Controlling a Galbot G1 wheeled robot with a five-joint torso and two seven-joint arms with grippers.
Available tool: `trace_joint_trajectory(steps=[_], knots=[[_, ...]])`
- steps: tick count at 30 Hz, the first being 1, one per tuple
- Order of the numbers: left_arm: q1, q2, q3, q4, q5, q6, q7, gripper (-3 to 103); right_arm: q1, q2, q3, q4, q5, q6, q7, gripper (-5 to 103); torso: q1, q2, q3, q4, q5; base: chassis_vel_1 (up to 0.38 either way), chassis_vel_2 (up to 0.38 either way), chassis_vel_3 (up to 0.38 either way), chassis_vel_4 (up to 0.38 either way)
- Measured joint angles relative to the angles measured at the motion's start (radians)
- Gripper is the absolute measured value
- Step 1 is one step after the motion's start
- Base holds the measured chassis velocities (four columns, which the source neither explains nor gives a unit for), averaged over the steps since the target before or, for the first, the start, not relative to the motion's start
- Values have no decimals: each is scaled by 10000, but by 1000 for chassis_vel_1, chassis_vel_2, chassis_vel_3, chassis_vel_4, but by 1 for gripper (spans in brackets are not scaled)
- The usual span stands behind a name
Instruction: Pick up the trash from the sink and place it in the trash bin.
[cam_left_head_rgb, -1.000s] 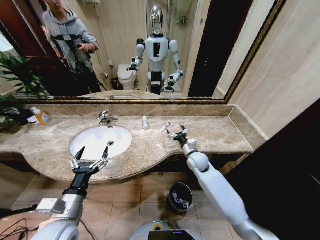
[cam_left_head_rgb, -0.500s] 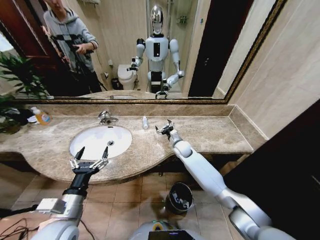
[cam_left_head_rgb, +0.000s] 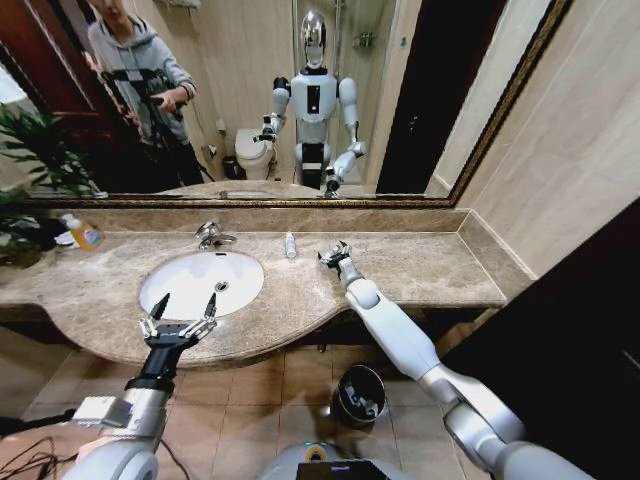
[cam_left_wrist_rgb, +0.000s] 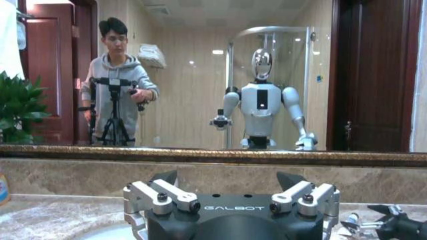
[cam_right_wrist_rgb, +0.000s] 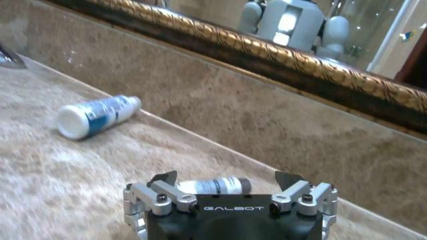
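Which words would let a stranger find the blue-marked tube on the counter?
Start at the chrome faucet behind the sink. On the marble toward the right tool, by the backsplash, lies the blue-marked tube. Its neighbour, a smaller tube, has a dark cap and no blue.

Warm indoor light, wide-angle bending, slight blur

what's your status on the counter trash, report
Right pincer open, straddling small white dark-capped tube on beige marble counter. Left pincer open, idle at white oval sink. Blue-marked white tube lying nearby, not blocking.
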Motion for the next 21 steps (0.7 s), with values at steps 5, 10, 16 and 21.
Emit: trace_joint_trajectory(steps=[5,10,16,21], knots=[[0,0,0,0,0,0,0,100,-117,-48,110,19,-35,52,-16,98,-1,1,-1,0,1,0,0,0,0],[0,0,0,0,0,0,0,100,-146,3,21,100,40,44,-16,96,0,1,0,1,0,0,0,0,0],[0,0,0,0,0,0,0,100,-146,50,-71,82,52,31,-108,84,0,1,0,1,0,0,0,0,0],[0,0,0,0,0,0,0,100,-142,61,-110,57,134,-28,-238,63,0,1,-1,1,0,0,0,0,0]])
